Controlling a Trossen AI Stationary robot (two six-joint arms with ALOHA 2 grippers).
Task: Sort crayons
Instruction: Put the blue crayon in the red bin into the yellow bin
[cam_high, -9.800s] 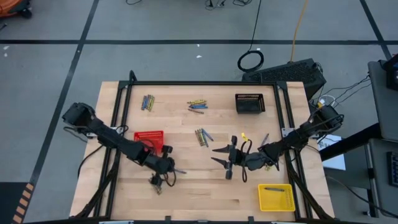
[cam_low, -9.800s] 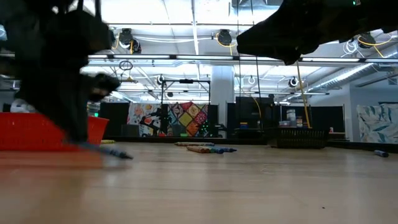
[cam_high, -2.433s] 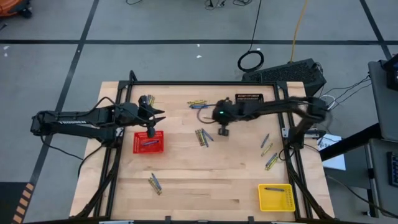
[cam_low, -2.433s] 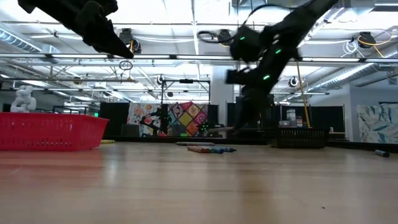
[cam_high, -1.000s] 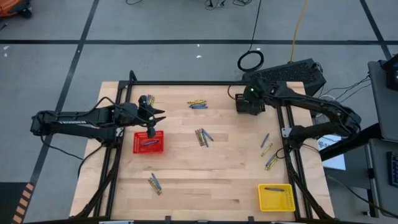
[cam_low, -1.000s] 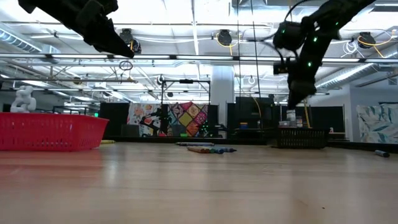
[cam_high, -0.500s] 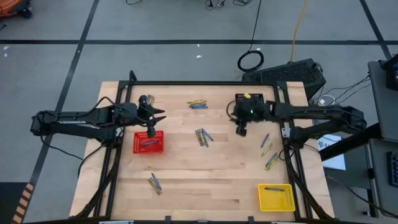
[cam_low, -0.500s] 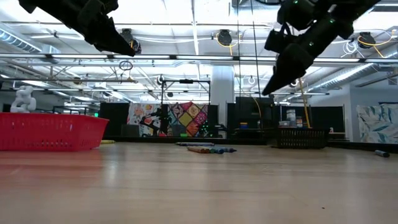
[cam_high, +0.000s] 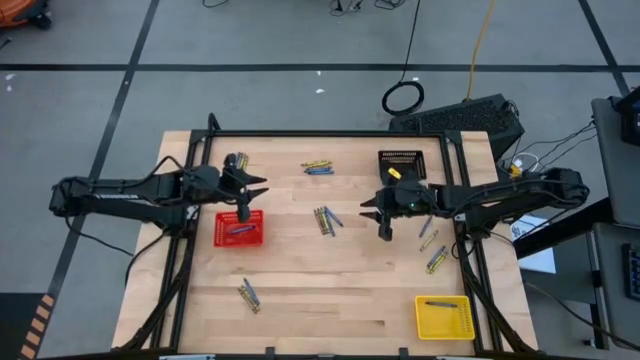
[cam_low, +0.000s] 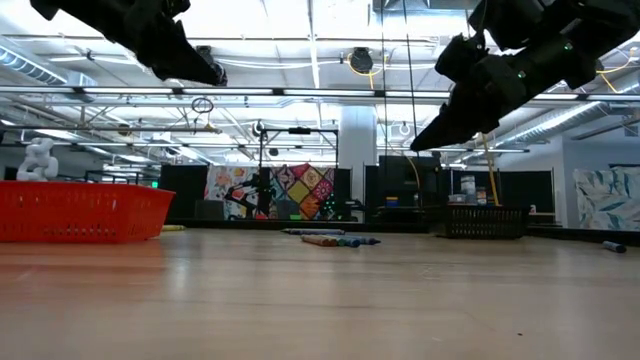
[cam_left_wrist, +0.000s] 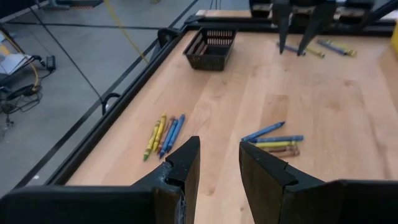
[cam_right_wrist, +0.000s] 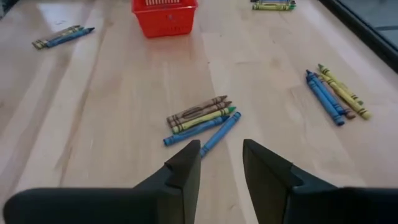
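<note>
Sorting looks barely begun: one crayon lies in the red basket (cam_high: 239, 228) and one in the yellow basket (cam_high: 443, 317), most crayons (cam_high: 325, 218) lie clustered across the surface (cam_high: 320, 290), and both the left claw (cam_high: 247, 199) and the right claw (cam_high: 378, 216) hover open and empty.

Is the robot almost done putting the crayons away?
Not nearly. The red basket and yellow basket each hold a crayon. Both grippers, left and right, are open, holding nothing. Many crayons lie in piles on the table.
</note>
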